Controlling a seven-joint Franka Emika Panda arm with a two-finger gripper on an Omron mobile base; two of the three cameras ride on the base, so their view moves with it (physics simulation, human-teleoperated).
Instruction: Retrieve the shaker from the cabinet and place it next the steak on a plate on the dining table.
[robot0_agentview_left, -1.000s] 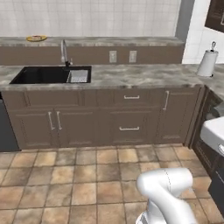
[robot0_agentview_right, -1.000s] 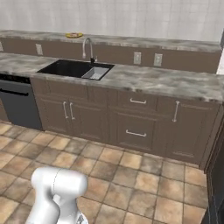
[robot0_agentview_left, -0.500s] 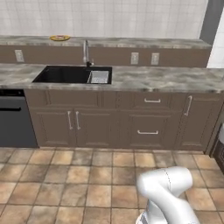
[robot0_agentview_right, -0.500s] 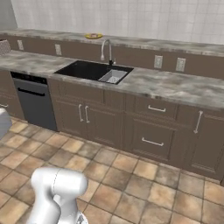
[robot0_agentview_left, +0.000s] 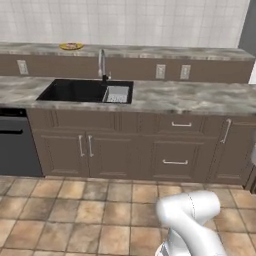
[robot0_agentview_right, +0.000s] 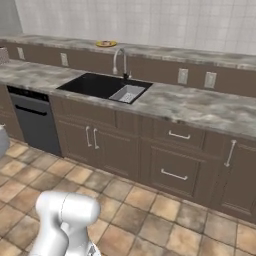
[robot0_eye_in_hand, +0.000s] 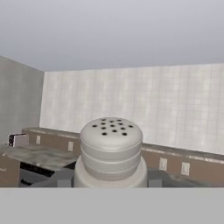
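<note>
Pale grey and dotted with small holes on its cap, the shaker (robot0_eye_in_hand: 111, 151) stands upright in the middle of the hand view, held between the fingertips of the gripper (robot0_eye_in_hand: 109, 180), whose jaws are closed snugly on its base. Behind it runs a white tiled wall above a marbled counter. From the base views, the yellow plate (robot0_agentview_left: 71, 46) sits on the raised stone ledge (robot0_agentview_left: 210, 52) behind the black sink (robot0_agentview_left: 75, 91) and its faucet (robot0_agentview_right: 120, 60), left of the faucet. Dark brown cabinets (robot0_agentview_right: 175, 160) line the tiled floor (robot0_agentview_left: 75, 215).
</note>
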